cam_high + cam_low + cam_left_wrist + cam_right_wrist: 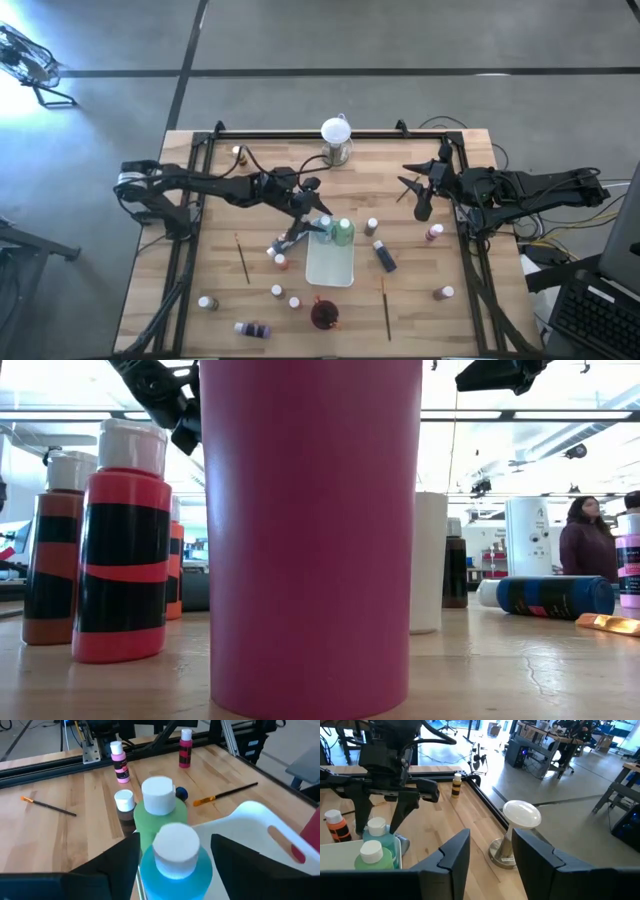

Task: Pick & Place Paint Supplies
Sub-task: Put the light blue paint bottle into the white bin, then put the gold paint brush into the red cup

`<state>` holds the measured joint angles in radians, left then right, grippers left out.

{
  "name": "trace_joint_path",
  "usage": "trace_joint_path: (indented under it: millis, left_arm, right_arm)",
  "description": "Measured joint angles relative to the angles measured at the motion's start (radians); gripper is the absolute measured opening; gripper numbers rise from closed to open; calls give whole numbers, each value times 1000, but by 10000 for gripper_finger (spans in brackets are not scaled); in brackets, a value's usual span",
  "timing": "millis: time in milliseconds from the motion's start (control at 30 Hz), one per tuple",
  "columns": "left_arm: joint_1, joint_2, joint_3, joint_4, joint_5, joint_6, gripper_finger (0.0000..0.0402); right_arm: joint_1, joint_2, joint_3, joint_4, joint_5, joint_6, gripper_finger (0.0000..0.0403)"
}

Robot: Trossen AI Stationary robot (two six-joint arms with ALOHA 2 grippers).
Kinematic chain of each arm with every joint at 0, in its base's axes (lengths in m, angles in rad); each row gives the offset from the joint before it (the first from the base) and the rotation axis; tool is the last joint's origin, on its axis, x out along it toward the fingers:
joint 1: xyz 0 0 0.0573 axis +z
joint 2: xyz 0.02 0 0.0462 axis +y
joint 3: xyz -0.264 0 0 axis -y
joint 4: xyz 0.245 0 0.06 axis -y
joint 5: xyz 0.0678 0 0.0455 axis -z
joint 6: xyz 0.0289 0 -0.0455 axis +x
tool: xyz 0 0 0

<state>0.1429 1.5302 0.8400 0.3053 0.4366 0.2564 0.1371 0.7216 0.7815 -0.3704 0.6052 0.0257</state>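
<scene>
- Jaws of the left gripper stood spread either side of the teal bottle, with a gap showing on both flanks, so nothing was clamped; the bottle stood upright in the white tray, at its far end.
- Just beside it in the tray, the green bottle stood upright too, close enough that a careless sweep of the arm might knock it.
- Jaws of the right gripper were parted and empty, hanging over the worktop near the white globe, well apart from the tray.
- Around the tray, small paint bottles stood or lay scattered, a dark blue bottle on its side, and thin brushes lay flat.
- Handling, as a judgement: the bottles look light, stiff plastic, smooth and somewhat slippery, and top-heavy enough to tip. The round body below the white cap is the best hold.
- Brushes seem light and thin; gripping mid-handle across the wood would suit, since they lie flush on the boards.
</scene>
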Motion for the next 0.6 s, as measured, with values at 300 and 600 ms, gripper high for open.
trace_joint_path:
  millis: [300,600]
  left_arm:
    - [0,-164,44,-307,1,-20,256]
    - [-14,-455,38,-638,-110,-95,253]
  right_arm:
    - [0,0,0,-16,-1,16,174]
    - [0,0,0,-47,0,47,185]
